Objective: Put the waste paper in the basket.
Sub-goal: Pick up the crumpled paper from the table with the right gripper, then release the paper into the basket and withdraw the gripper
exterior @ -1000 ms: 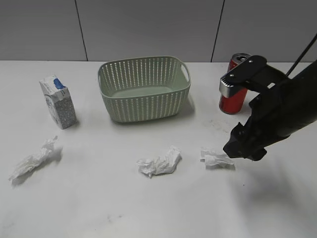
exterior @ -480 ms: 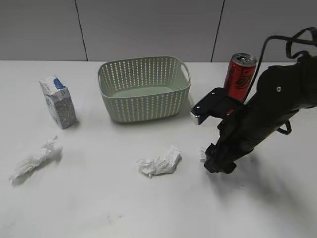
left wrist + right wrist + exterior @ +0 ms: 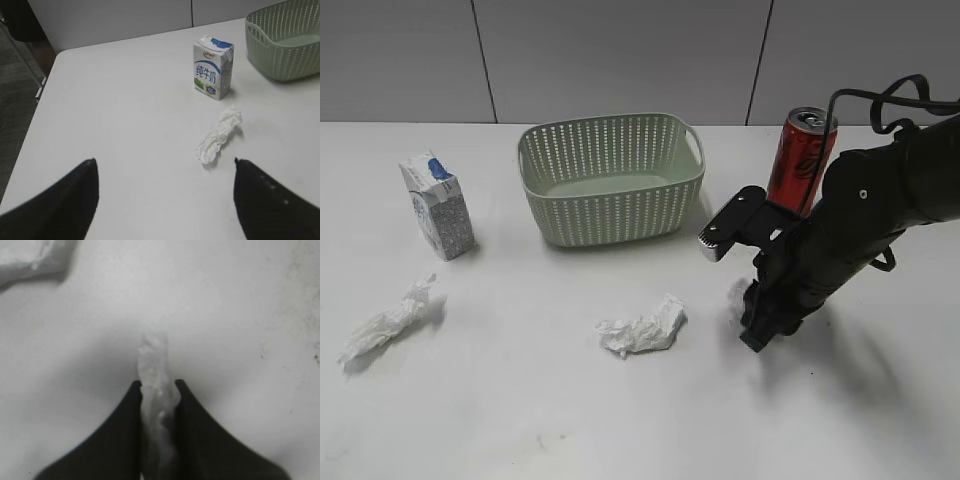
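Right gripper (image 3: 757, 335): lowered to the white table (image 3: 520, 420) at the right of the exterior view; in the right wrist view (image 3: 159, 405) its two dark fingers are seen pressed together on a thin strip of crumpled white paper.
Pinched wad (image 3: 156, 385): squeezed narrow between the fingertips, with its end standing out past them; in the exterior view only a small white edge (image 3: 737, 296) is seen beside the arm.
Left gripper (image 3: 162, 195): held above the left part of the table, fingers wide apart, nothing between them.
Middle wad (image 3: 643, 329): lying loose on the table in front of the basket, to the left of the right gripper and apart from it.
Left wad (image 3: 385, 322): stretched out on the table in front of the milk carton; also seen in the left wrist view (image 3: 219, 135).
Basket (image 3: 612, 215): pale green, perforated, standing upright behind the wads; no paper is seen in it.
Milk carton (image 3: 437, 205): white and blue, upright, left of the basket.
Red can (image 3: 800, 160): upright, right of the basket, behind the right arm.
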Motion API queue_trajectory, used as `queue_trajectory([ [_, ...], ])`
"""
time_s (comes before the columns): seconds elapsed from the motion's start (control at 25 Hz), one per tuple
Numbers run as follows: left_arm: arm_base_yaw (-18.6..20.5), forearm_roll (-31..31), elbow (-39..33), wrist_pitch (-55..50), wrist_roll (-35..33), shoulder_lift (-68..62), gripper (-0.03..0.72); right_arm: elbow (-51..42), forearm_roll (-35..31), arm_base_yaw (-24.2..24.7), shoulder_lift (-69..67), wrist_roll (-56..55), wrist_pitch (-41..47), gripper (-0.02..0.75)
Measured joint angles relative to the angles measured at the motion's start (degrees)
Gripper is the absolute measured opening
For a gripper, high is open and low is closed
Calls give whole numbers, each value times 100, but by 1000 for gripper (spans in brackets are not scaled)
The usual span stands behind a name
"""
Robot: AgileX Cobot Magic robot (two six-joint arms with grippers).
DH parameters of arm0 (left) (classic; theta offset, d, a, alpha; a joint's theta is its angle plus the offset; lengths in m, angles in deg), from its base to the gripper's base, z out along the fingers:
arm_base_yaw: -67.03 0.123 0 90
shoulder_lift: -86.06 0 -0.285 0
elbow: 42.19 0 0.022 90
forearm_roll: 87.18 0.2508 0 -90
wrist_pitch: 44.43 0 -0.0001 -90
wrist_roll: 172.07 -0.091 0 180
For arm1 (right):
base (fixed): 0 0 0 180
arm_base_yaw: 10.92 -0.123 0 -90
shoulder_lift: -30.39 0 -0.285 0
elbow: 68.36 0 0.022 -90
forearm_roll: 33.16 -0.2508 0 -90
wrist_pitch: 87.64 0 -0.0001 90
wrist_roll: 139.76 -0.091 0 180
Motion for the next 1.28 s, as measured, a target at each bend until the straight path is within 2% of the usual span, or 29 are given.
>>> queue_trajectory([
  [0.08, 0, 0, 0, 0, 0, 0, 614, 0, -48, 0, 185, -14, 41, -6],
  [0.24, 0, 0, 0, 0, 0, 0, 603, 233, -209, 0, 779, -19, -21, -7],
  [0.48, 0, 0, 0, 0, 0, 0, 594, 1416, -900, -22, 1104, 12, -228, -7],
  [0.56, 0, 0, 0, 0, 0, 0, 589, 2093, -1007, -179, 861, 126, -259, -7],
  [0.6, 0, 0, 0, 0, 0, 0, 589, 2093, -1007, -179, 861, 126, -259, -7],
  [0.76, 0, 0, 0, 0, 0, 0, 585, 3078, -1070, -486, 103, 208, -283, -7],
  [1.0, 0, 0, 0, 0, 0, 0, 585, 4143, -1088, -545, -1080, 222, -396, 3],
  [1.08, 0, 0, 0, 0, 0, 0, 585, 4256, -1088, -545, -1334, 222, -404, 55],
  [1.12, 0, 0, 0, 0, 0, 0, 582, 4276, -1088, -545, -1436, 222, -404, 107],
  [1.28, 0, 0, 0, 0, 0, 0, 575, 4287, -1088, -550, -1645, 172, -399, 414],
])
